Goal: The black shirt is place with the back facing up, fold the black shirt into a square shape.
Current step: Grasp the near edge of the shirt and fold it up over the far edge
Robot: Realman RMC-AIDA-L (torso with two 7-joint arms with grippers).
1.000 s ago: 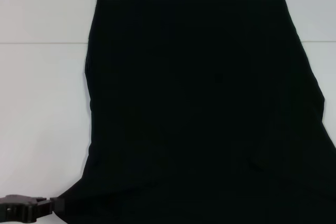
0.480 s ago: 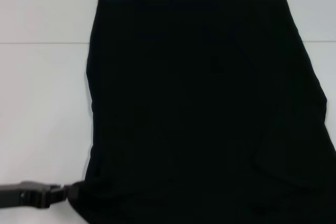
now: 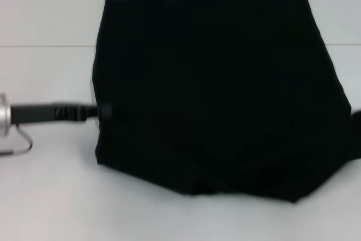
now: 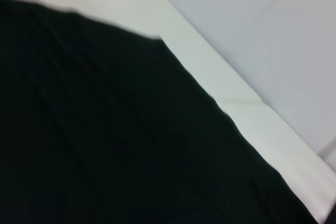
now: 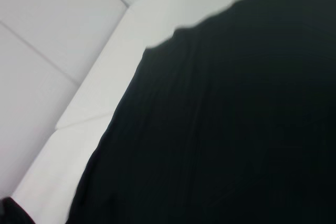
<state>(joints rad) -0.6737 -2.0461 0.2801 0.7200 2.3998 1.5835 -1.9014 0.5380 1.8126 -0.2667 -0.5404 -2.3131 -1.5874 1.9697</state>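
The head camera looks forward and down from high up at the black shirt (image 3: 214, 94) on the white table (image 3: 45, 184). Both wrist cameras sit low and close, each showing one shirt edge with table beside it.

Even bright light; wrist views blurred, perhaps motion; shadows faint.

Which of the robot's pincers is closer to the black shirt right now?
Neither; both hold it. The left pincer is at the black shirt's left edge. The right one is out of the head camera's view.
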